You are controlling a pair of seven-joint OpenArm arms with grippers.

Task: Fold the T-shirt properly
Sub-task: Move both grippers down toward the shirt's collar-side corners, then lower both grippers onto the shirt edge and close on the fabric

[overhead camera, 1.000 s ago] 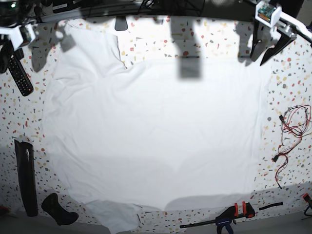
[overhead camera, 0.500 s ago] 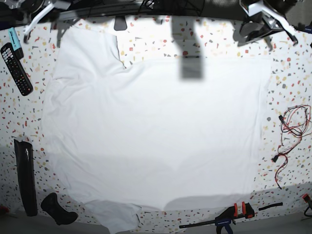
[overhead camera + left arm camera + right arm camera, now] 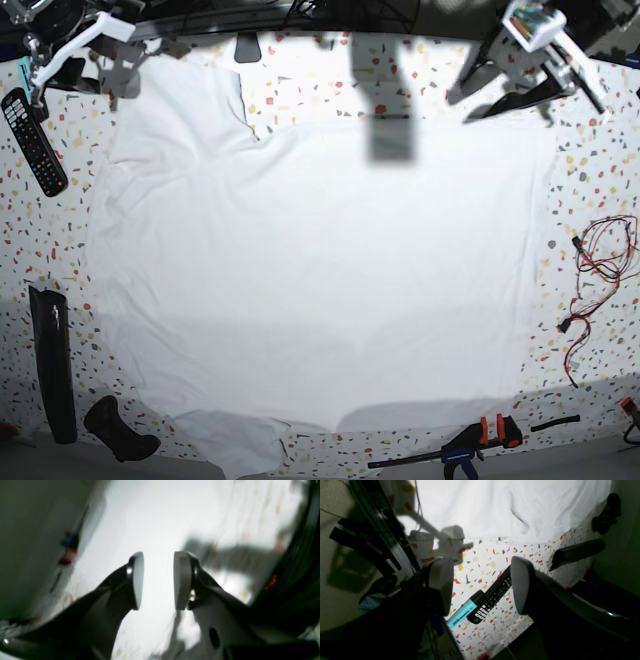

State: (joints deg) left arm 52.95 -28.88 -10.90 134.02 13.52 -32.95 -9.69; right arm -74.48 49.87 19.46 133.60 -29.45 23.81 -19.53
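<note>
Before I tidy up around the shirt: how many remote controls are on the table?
1. A black button-covered remote control lies on the speckled terrazzo table off the large white T-shirt, beside a turquoise highlighter marker. Others could hide under the cloth.

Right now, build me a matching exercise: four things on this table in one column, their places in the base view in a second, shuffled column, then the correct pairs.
Things:
1. large plain white cotton T-shirt
2. black remote control
3. tangled red and black wires
4. black clamp with orange parts

Places:
A. right edge
B. bottom edge, right of middle
C. spread across the middle
D. upper left edge

Pairs: 1-C, 2-D, 3-A, 4-B
</note>
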